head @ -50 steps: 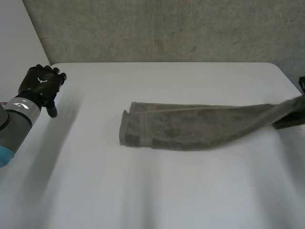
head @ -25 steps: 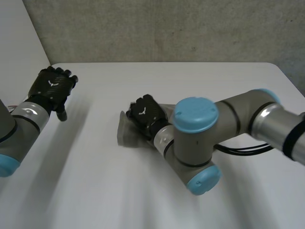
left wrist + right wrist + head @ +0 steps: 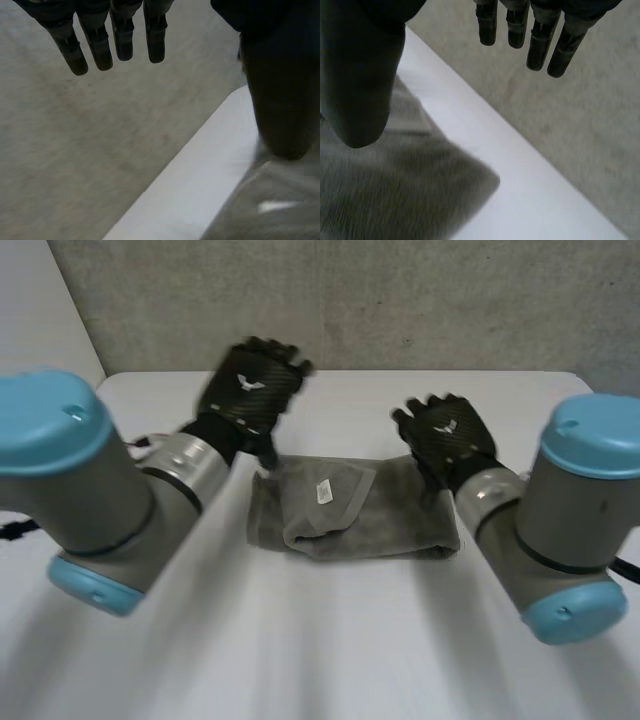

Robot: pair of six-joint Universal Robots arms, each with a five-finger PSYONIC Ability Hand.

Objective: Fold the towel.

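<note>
Of my two hands, the left hand point(image 3: 250, 390) hangs over the far left corner of the one towel point(image 3: 350, 518). Its fingers point(image 3: 115, 42) are straight and spread away from the thumb, holding nothing. I cannot tell whether the thumb's tip touches the cloth. The towel lies folded into a short grey bundle in the middle of the white table point(image 3: 300, 660), with one white label point(image 3: 323, 492) on its top layer. My right hand point(image 3: 447, 432) hovers above the towel's far right corner, fingers point(image 3: 535, 42) likewise straight, thumb apart, gripping nothing.
</note>
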